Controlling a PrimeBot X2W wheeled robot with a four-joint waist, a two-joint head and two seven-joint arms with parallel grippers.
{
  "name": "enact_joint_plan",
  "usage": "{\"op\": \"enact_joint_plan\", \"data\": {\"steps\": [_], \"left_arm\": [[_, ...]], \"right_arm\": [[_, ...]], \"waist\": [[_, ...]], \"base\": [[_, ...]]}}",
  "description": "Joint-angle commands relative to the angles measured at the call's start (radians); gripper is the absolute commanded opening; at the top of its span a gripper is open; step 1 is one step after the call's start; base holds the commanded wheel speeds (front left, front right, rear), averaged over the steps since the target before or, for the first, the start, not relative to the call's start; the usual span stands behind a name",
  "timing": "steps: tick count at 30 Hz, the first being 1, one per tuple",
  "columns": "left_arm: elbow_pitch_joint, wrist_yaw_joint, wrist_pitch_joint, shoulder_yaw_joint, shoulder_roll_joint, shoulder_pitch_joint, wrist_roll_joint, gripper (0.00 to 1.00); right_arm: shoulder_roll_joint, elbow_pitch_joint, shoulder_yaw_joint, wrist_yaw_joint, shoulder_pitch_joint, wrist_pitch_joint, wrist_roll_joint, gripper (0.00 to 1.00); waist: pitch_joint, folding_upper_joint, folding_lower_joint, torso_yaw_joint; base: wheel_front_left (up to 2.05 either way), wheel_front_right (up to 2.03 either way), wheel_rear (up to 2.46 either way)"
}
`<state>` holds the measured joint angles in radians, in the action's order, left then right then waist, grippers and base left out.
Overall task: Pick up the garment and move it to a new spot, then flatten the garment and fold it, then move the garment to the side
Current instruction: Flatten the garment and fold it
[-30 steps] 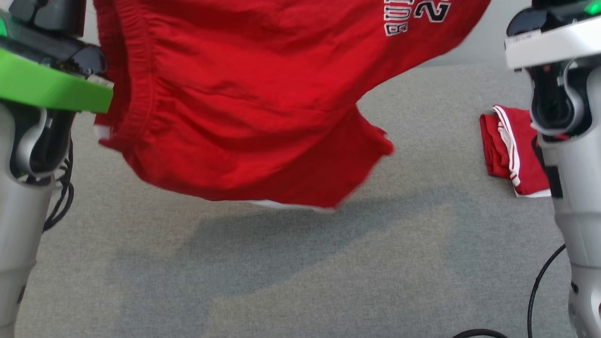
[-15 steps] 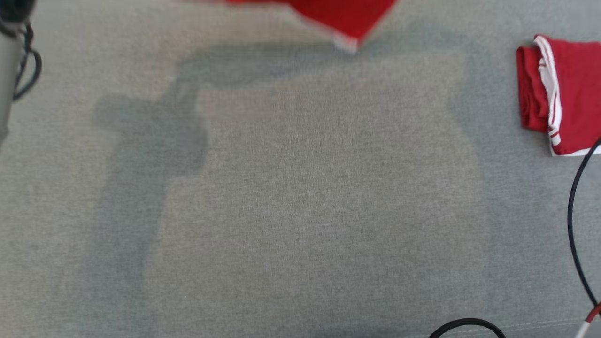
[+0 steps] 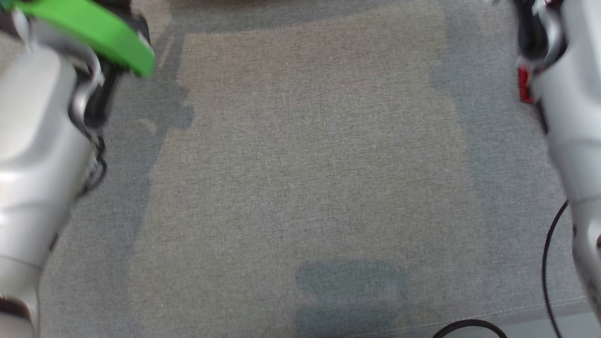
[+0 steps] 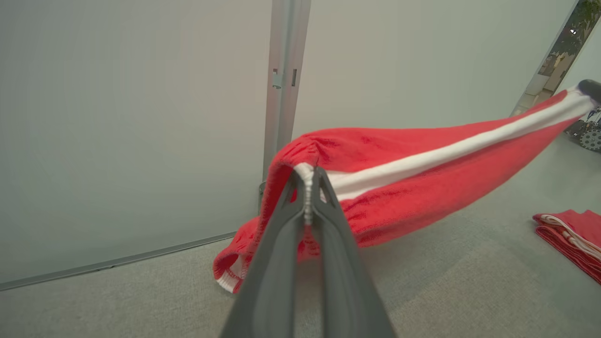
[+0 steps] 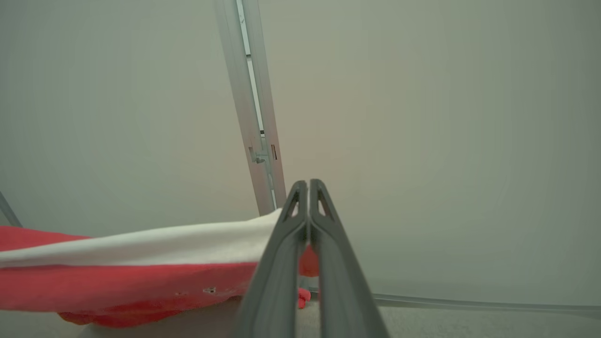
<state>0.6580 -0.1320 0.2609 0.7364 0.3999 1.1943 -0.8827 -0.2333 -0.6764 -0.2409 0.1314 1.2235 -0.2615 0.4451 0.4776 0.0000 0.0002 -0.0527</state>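
The garment (image 4: 399, 188) is a pair of red shorts with a white side stripe, held up off the grey surface and stretched between both grippers. My left gripper (image 4: 308, 176) is shut on its gathered waistband end. At the far end of the stripe, the dark tip of my right gripper (image 4: 590, 89) pinches the cloth. In the right wrist view, my right gripper (image 5: 308, 185) is shut on the garment (image 5: 141, 281), which runs off to the left. My pale left forearm (image 3: 37, 155) and right forearm (image 3: 573, 117) stand at the sides of the head view.
A second red garment (image 4: 570, 234) lies folded on the grey surface at the right, and a sliver of that folded garment (image 3: 523, 87) peeks out beside my right arm. A pale wall with a metal post (image 4: 281, 70) stands close ahead. A black cable (image 3: 549, 253) loops at the lower right.
The head camera has moved. The garment hung across the top of its view a second ago and has since passed out over the top edge. Both forearms have come back in at the sides.
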Motion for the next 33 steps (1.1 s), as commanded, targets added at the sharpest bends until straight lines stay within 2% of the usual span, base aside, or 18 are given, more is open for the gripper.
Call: {"op": "enact_joint_plan", "data": {"steps": [1, 3, 7, 10, 13, 18, 22, 24, 33], "left_arm": [[0.000, 0.003, 0.004, 0.011, 0.012, -0.047, -0.034, 0.00], [0.002, 0.003, 0.004, 0.035, 0.011, -0.138, -0.070, 0.00], [0.002, 0.003, 0.005, -0.004, -0.014, -0.326, -0.125, 0.00], [-0.020, 0.003, 0.004, -0.031, -0.036, -0.482, -0.154, 0.00], [-0.022, 0.003, 0.002, -0.046, -0.045, -0.616, -0.154, 0.00], [-0.020, 0.003, 0.001, -0.101, -0.081, -0.816, -0.135, 0.00], [-0.034, 0.003, 0.001, -0.116, -0.102, -0.949, -0.124, 0.00], [-0.038, 0.003, 0.001, -0.087, -0.103, -1.012, -0.106, 0.00], [-0.093, 0.003, 0.003, -0.162, -0.119, -1.190, -0.104, 0.00]], "right_arm": [[-0.008, 0.004, -0.026, -0.002, -0.053, -0.004, 0.038, 0.00], [-0.023, 0.016, -0.080, -0.001, -0.159, -0.004, 0.102, 0.00], [-0.055, 0.048, -0.191, -0.001, -0.360, -0.004, 0.229, 0.00], [-0.083, 0.080, -0.293, -0.001, -0.498, -0.004, 0.290, 0.00], [-0.116, 0.085, -0.349, -0.002, -0.607, -0.004, 0.342, 0.00], [-0.141, 0.077, -0.390, -0.002, -0.773, -0.005, 0.382, 0.00], [-0.158, 0.082, -0.447, -0.002, -0.899, -0.004, 0.415, 0.00], [-0.174, 0.077, -0.456, -0.002, -0.943, -0.004, 0.427, 0.00], [-0.186, 0.108, -0.483, -0.002, -1.111, -0.004, 0.450, 0.00]], "waist": [[-0.003, 0.0000, -0.0002, -0.010], [-0.018, 0.0000, -0.0002, -0.015], [-0.070, 0.0000, -0.0002, -0.023], [-0.127, 0.0000, -0.0002, -0.036], [-0.195, 0.0000, -0.0002, -0.046], [-0.314, 0.0000, -0.0002, -0.046], [-0.410, 0.0000, -0.0002, -0.037], [-0.456, 0.0000, -0.0002, -0.034], [-0.563, 0.0000, -0.0002, -0.007]], "base": [[0.00, 0.00, 0.00], [0.00, 0.00, 0.00], [0.00, 0.00, 0.00], [0.00, 0.00, 0.00], [0.00, 0.00, 0.00], [0.00, 0.00, 0.00], [0.00, 0.00, 0.00], [0.00, 0.00, 0.00], [0.00, 0.00, 0.00]]}}
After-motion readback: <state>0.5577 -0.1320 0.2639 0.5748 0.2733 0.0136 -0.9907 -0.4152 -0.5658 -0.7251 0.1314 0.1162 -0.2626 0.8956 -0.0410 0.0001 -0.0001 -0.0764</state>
